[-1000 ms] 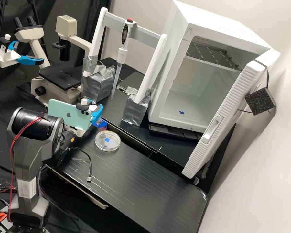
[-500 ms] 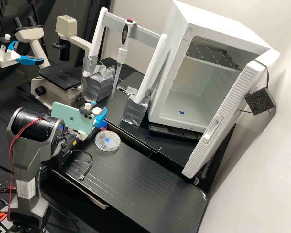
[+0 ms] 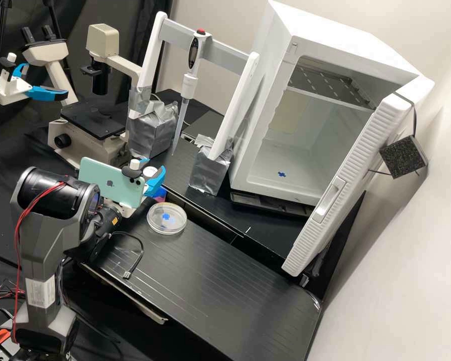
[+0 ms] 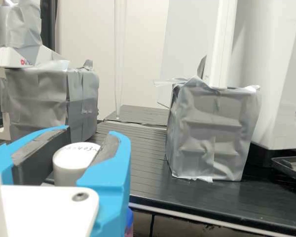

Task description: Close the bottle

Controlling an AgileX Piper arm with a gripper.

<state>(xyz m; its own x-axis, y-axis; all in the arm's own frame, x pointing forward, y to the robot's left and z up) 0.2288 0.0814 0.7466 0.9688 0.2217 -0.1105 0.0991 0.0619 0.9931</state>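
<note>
The gripper (image 3: pixel 151 175) is over the bench's left part, its blue fingers on both sides of a round white cap (image 3: pixel 149 171). In the wrist view the gripper (image 4: pixel 92 133) is shut on the white cap (image 4: pixel 73 157), which has handwriting on its flat top. Below the fingers, a blue and pink item (image 3: pixel 158 193) stands by the bench's raised edge, mostly hidden; in the wrist view a bit of this blue and pink item (image 4: pixel 129 217) shows beside a finger. Whether it is the bottle, and whether the cap touches it, I cannot tell.
A round clear dish (image 3: pixel 167 218) lies close to the gripper. Behind stand taped stand feet (image 3: pixel 209 170), a hanging pipette (image 3: pixel 188 85), a microscope (image 3: pixel 92 120) and an open white incubator (image 3: pixel 295 150). A phone (image 3: pixel 110 181) is mounted on the arm.
Between the oldest frame and the middle one, my gripper shifted slightly right and down in the high view. Since then it has hardly moved.
</note>
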